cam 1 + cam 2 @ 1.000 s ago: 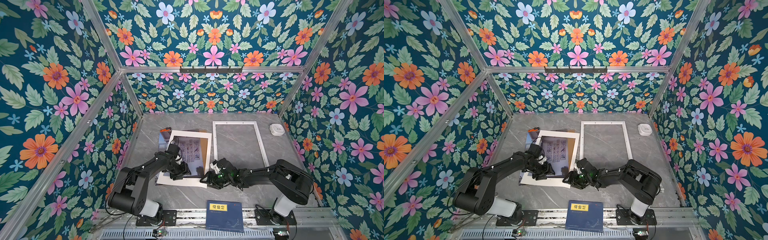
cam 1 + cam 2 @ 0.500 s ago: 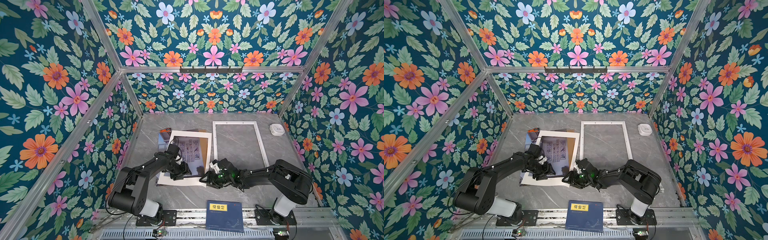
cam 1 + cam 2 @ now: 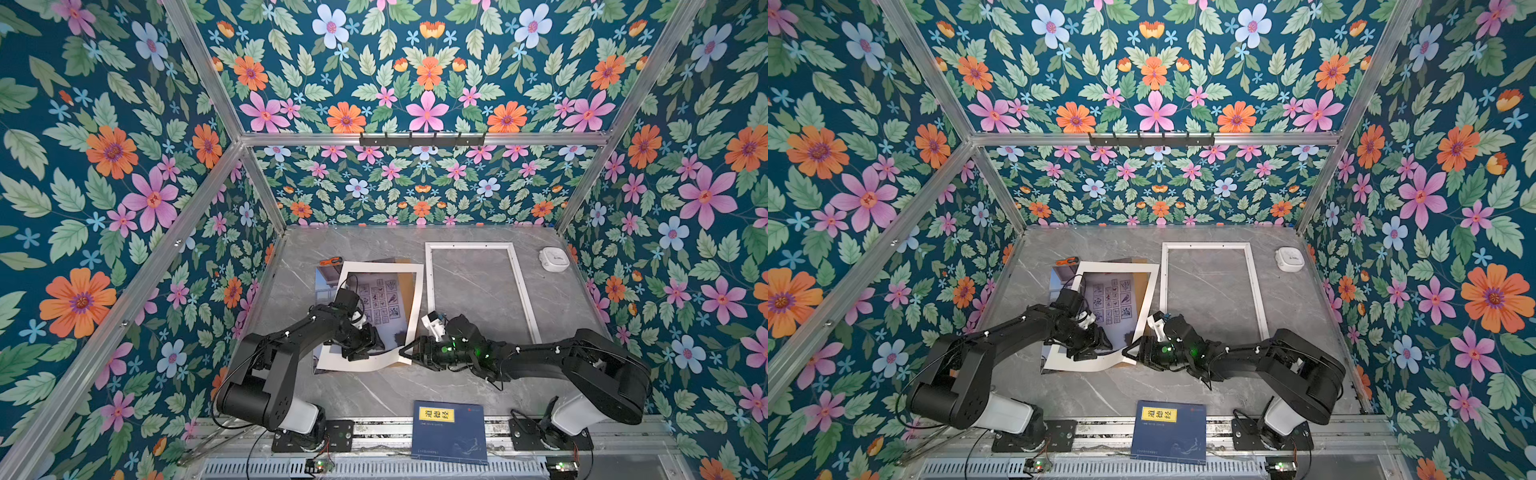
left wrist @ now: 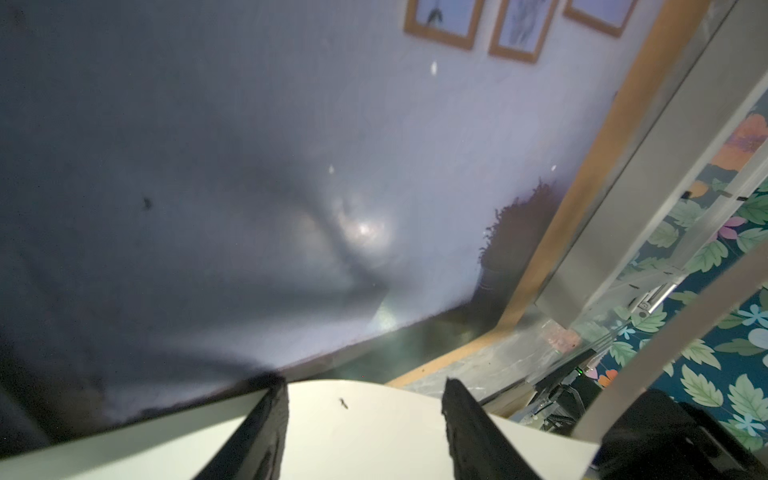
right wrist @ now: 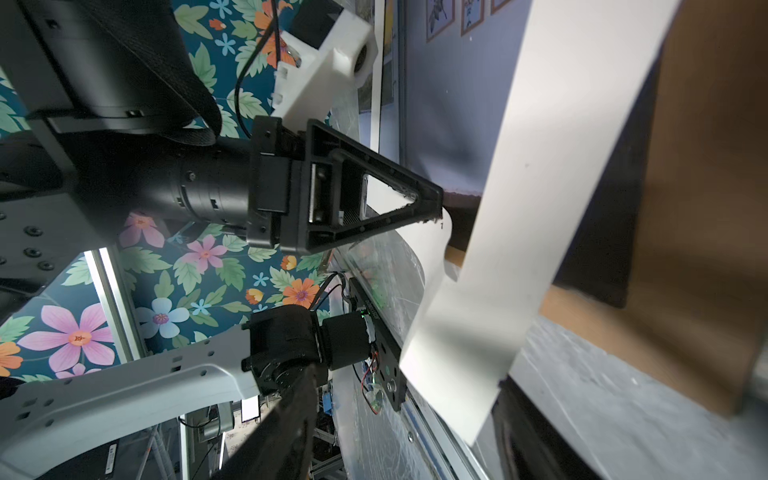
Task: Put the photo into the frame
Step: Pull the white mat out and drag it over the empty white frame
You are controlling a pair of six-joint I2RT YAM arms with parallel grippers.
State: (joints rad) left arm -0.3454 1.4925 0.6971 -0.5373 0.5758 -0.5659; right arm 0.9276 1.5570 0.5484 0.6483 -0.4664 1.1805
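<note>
Photo [image 3: 376,301], large print, with both grippers low over its 6 o'clock end. Left gripper [image 4: 365,384]: jaws part open with nothing between them, and the fingertips [image 4: 276,399] sit on the 6 o'clock rail of the white card mat [image 3: 382,269]. Right gripper [image 3: 409,353]: jaws apart around the mat's 5 o'clock corner; one of its fingers [image 5: 286,424] stands clear of the card, and no firm hold can be made out. That corner is raised off the stack and the mat's near rail bows upward. The mat lies skewed over the photo, and the grid of small botanical pictures shows through its opening. A strip of the print juts out past the mat's 9 o'clock side. Brown backing board [image 5: 706,187]: under the print, showing along the mat's 3 o'clock side. The whole stack lies flat on the grey table [image 3: 374,395], at 9 o'clock from the table's middle. Frame [image 3: 469,245]: white with narrow rails, holding nothing, flat on the table just beside the stack at its 3 o'clock, with bare tabletop inside it. Orange tool [image 3: 330,261]: at the stack's 11 o'clock corner. White round device [image 3: 552,259]: at 2 o'clock of the frame, near the wall. Dark blue book [image 3: 451,432]: at 6 o'clock on the table's near edge, between the two arm bases.
</note>
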